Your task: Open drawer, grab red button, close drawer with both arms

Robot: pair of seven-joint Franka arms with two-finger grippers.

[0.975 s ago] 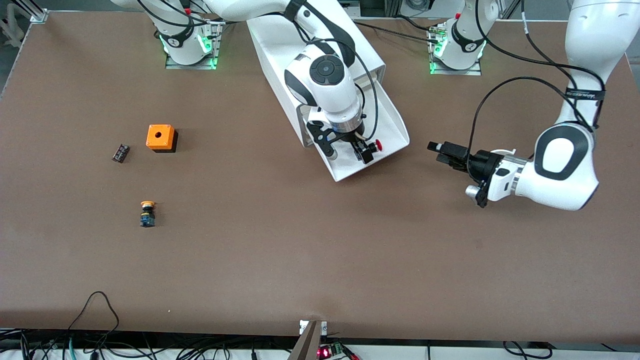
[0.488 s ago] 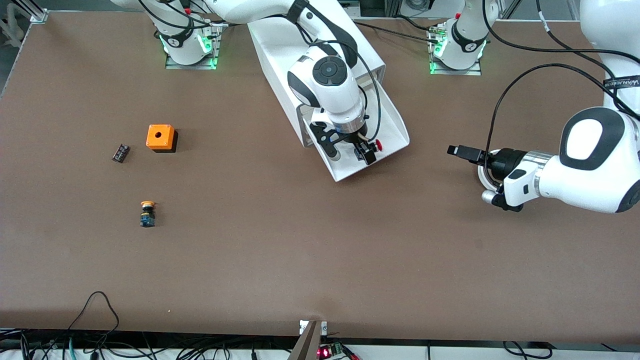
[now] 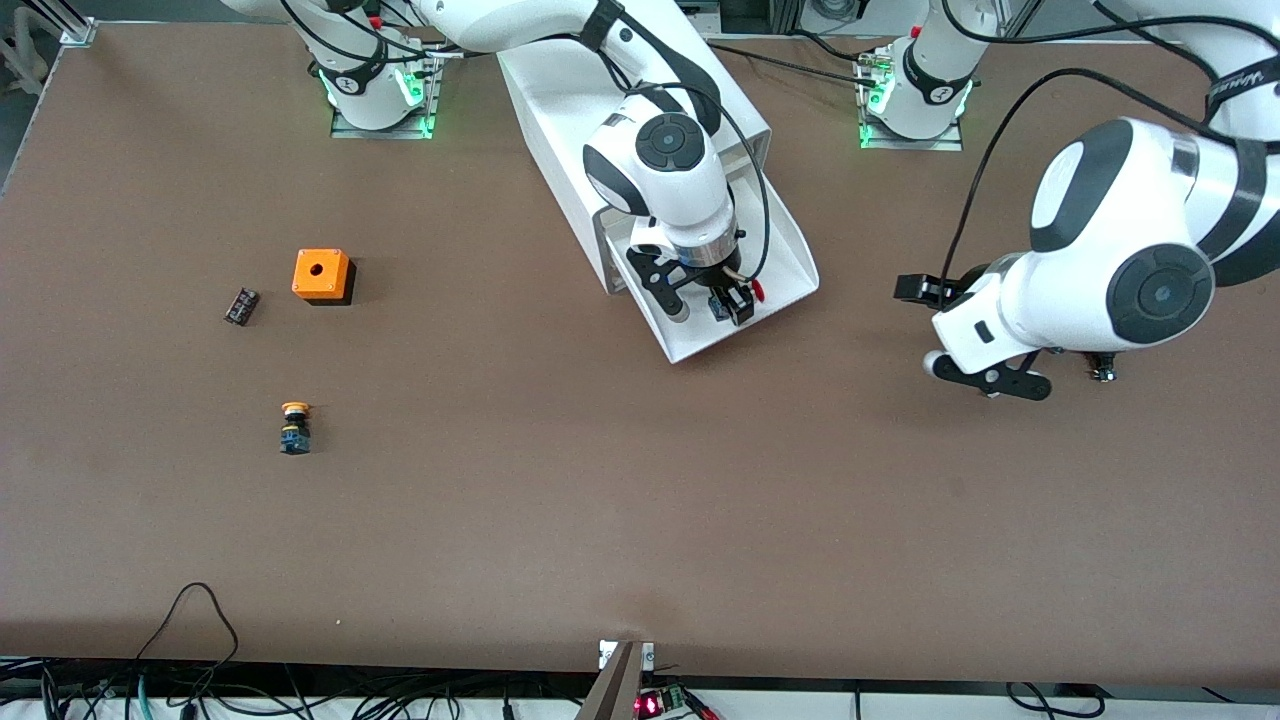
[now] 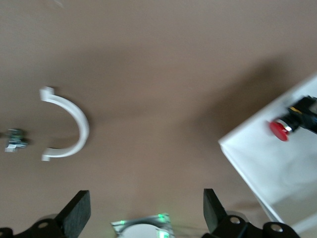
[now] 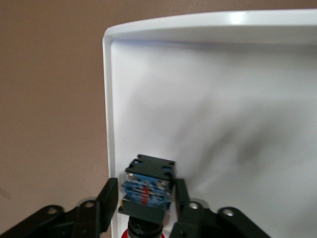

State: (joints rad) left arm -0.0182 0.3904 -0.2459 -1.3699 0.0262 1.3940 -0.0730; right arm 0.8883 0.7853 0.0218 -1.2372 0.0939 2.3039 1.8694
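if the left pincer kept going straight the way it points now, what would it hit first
Probably the bare brown table: the left pincer faces only tabletop straight ahead. The white curved plastic piece and the open white drawer lie off to either side. Depth is unclear.

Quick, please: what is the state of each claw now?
Left claw: open, holding nothing, over bare table.
Right claw: shut on the button, over the drawer.

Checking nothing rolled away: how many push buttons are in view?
2. The red-capped button sits in the open drawer, between the right hand's fingers; the orange-capped button stands on the table.
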